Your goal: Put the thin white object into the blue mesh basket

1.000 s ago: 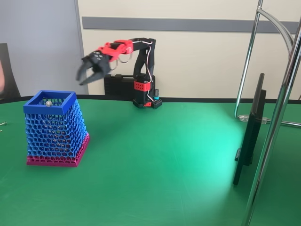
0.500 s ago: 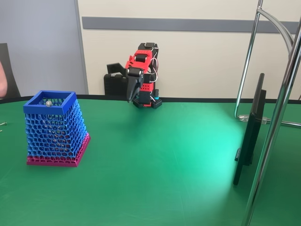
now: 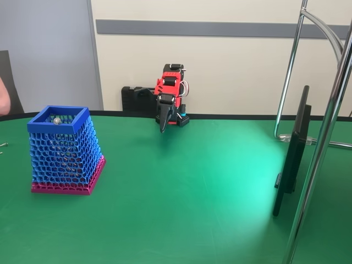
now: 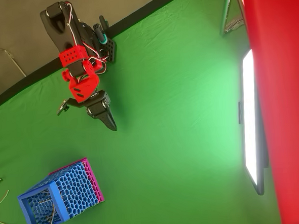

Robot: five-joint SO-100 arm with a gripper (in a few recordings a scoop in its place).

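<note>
Well left of the pincer [image 3: 163, 129] in the fixed view, the blue mesh basket [image 3: 65, 151] stands on the green table [image 3: 192, 187]. Its round ball at the basket's rim, the thin white object [image 3: 56, 120] sits inside. Pointing down above the table, the pincer's fingers are pressed together, pinching nothing; the overhead view [image 4: 111, 125] agrees.

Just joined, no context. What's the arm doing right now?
Nothing is in hand. The gripper hangs near the arm's base, jaws shut and pointing down at the green table. The thin white object sits inside the blue mesh basket, its ball end near the rim, so the drop looks done.
</note>
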